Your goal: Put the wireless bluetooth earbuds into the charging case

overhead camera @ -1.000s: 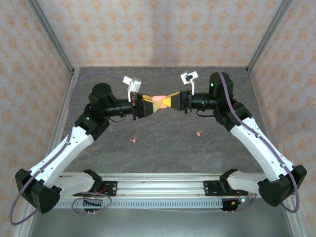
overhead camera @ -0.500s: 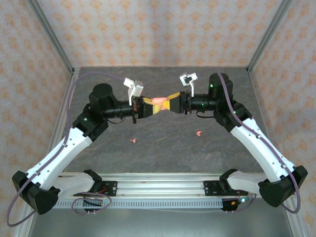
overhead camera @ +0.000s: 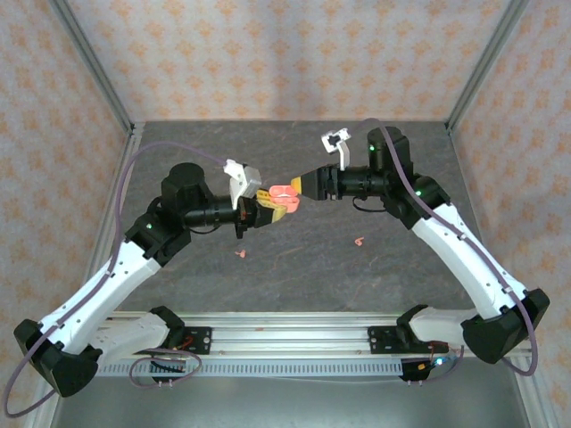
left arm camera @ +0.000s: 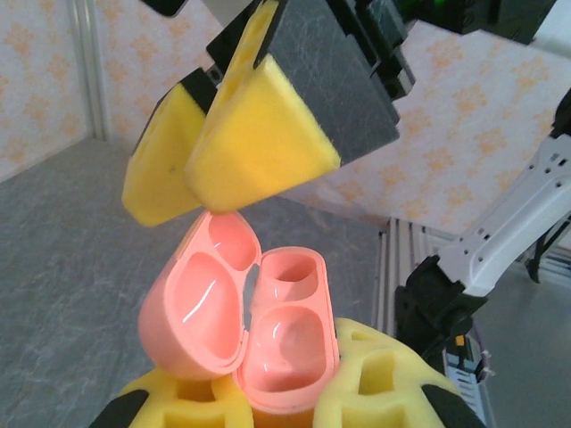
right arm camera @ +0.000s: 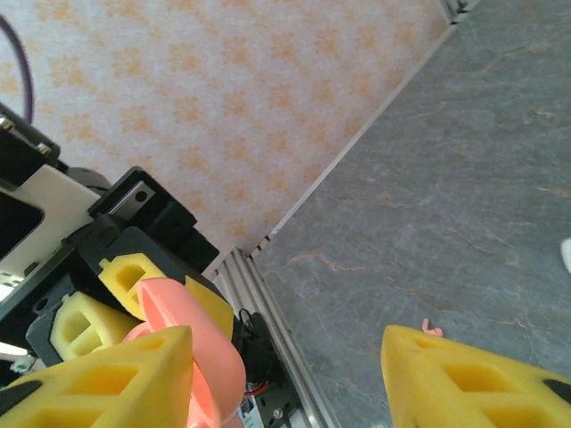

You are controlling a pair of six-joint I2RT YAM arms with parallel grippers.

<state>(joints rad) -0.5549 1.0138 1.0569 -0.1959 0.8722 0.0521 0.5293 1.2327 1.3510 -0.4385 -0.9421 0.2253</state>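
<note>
**A:** What did the overhead camera take in?

**B:** A grey, stone-patterned table (overhead camera: 294,276). The left arm (overhead camera: 116,276) and right arm (overhead camera: 464,250) both reached in to meet above its middle.

**A:** And the grippers?

**B:** The left gripper (overhead camera: 266,206) had its yellow foam pads (left arm camera: 370,379) pressed against the sides of the coral-pink charging case (overhead camera: 284,193). It held the case up off the table. The right gripper (overhead camera: 302,184) had its 2 fingers (right arm camera: 473,374) spread well apart and gripped nothing. In the left wrist view its tips sat just above the case's lid (left arm camera: 201,303). I couldn't tell whether they touched it.

**A:** How was the case itself?

**B:** The lid was swung open to one side on its hinge. The 2 wells (left arm camera: 290,334) in the base were empty.

**A:** Where were the earbuds?

**B:** 2 coral-pink earbuds (overhead camera: 239,253) (overhead camera: 359,240) lay on the table, well apart from each other. 1 was on the left arm's side and 1 on the right arm's side. Both were nearer the arm bases than the raised case was.
</note>
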